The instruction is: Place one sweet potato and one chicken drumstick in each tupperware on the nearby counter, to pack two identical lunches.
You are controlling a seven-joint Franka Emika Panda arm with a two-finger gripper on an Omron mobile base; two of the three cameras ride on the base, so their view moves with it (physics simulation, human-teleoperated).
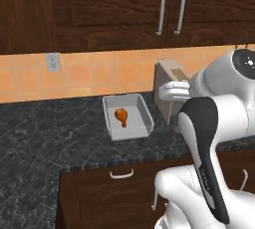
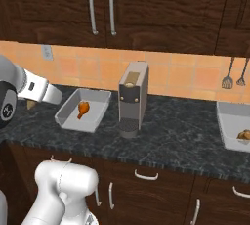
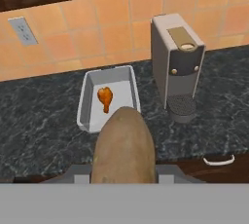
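Note:
A brown sweet potato [image 3: 124,150] fills the gap between my jaws, so my gripper [image 3: 124,173] is shut on it. It hangs above the counter's [image 1: 50,128] front edge, short of a pale-grey tupperware [image 3: 87,102]. That tupperware [image 1: 144,109] holds one orange chicken drumstick [image 3: 105,98] and nothing else. In the right base view the sweet potato [image 2: 31,104] peeks out under my hand, left of the same tupperware [image 2: 66,115] and drumstick [image 2: 83,108]. A second tupperware [image 2: 227,127] stands at the far right with brown food [image 2: 243,135] in it that I cannot name.
A tall grey coffee machine [image 3: 177,62] stands on the counter just right of the near tray. A wall socket [image 3: 22,30] sits in the orange tile backsplash. Two utensils [image 2: 234,75] hang on the wall at the right. Dark drawers with white handles [image 2: 146,175] run below.

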